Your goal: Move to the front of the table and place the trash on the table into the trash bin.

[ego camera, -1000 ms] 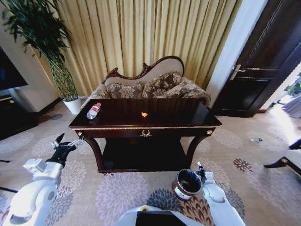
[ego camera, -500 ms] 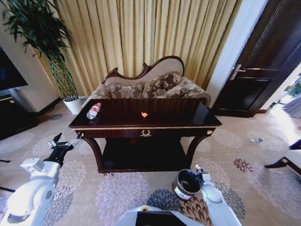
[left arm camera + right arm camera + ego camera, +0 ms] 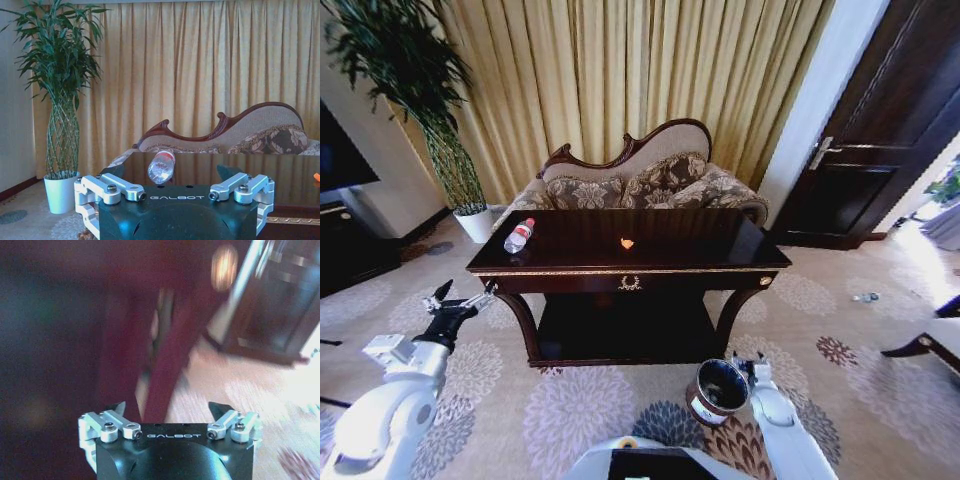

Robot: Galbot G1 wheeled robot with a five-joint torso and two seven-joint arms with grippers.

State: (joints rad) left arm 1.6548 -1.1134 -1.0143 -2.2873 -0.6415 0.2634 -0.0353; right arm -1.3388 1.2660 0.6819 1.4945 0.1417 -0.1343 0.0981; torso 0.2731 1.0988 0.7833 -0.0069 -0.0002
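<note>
We face the table (image 3: 628,262), bottle (image 3: 518,236) lying on it. Our left gripper (image 3: 460,300) hangs released nearby; right gripper (image 3: 167,412) released beside the bin (image 3: 718,390).

You see gold pleated curtains (image 3: 640,80) behind an ornate patterned sofa (image 3: 650,180). A tall bamboo plant (image 3: 410,90) stands in a white pot (image 3: 475,223) beside it, a dark wooden door (image 3: 880,130) opposite, floral carpet (image 3: 570,410) underfoot.

One worktop (image 3: 740,252) is standing on the carpet. One bottle (image 3: 519,236) and one orange scrap (image 3: 627,243) are lying on it. One trash bin (image 3: 717,390) is sitting on the floor. One potted plant (image 3: 430,110) is standing by the curtain.
</note>
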